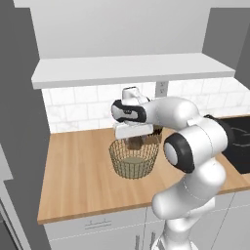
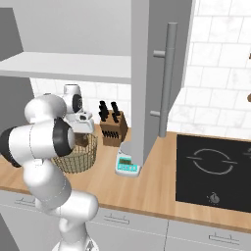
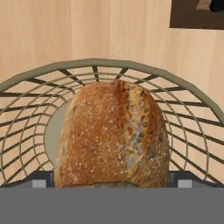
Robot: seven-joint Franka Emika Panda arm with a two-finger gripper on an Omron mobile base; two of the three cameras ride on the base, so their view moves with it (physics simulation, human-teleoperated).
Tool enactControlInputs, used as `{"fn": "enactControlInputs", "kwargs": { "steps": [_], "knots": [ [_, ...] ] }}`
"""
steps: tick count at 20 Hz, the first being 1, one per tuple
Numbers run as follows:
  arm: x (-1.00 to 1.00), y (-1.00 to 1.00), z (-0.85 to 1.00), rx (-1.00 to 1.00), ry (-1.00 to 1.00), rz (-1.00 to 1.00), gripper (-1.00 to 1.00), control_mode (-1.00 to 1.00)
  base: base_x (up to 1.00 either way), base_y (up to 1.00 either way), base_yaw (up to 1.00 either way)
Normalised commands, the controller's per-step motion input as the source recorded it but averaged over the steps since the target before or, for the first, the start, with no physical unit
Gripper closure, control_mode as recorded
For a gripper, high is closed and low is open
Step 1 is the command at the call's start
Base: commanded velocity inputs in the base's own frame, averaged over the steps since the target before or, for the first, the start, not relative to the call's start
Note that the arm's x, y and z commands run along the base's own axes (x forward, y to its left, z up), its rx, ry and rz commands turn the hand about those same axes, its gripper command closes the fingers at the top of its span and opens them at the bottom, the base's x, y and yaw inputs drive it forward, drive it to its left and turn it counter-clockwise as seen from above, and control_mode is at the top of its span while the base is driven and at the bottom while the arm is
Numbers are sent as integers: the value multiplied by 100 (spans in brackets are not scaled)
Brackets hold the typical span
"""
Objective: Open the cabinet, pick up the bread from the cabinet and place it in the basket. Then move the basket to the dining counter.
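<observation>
The wire basket (image 1: 132, 162) (image 2: 73, 158) stands on the wooden counter under the cabinet (image 1: 132, 69). My gripper (image 1: 134, 138) (image 2: 82, 133) hangs just over the basket's mouth, pointing down. The golden-brown bread (image 3: 113, 135) (image 1: 135, 143) sits right below the hand at rim height, between the jaws, and hides most of the basket's beige base. The basket rim (image 3: 109, 62) arcs behind it. The gripper is closed on the bread; whether the bread rests on the basket floor I cannot tell. The cabinet door (image 2: 147, 73) stands open with its bar handle (image 2: 169, 81). The dining counter is out of view.
A knife block (image 2: 113, 128) stands behind the basket against the tiled wall. A small teal kitchen scale (image 2: 127, 165) lies to its right under the open door. A black cooktop (image 2: 213, 166) (image 1: 239, 141) fills the counter's right end.
</observation>
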Motion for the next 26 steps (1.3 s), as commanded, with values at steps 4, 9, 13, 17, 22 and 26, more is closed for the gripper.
{"fn": "enactControlInputs", "kwargs": {
  "steps": [4, 9, 13, 17, 22, 26],
  "knots": [
    [-1, 0, 0, 0, -5, 0, -100, -100, 0, 0, 0],
    [-47, 0, -2, 0, -2, 0, -100, -100, 0, 0, 0],
    [-99, 0, 0, 0, 0, 0, -100, -100, 0, 0, 0],
    [-42, 0, 9, 0, 5, 0, -100, -100, 0, 0, 0],
    [3, 0, -2, 0, 18, -3, -100, -100, 0, 0, 0],
    [4, -1, -4, -1, 12, -8, -100, -100, 0, 0, 0]
  ]
}}
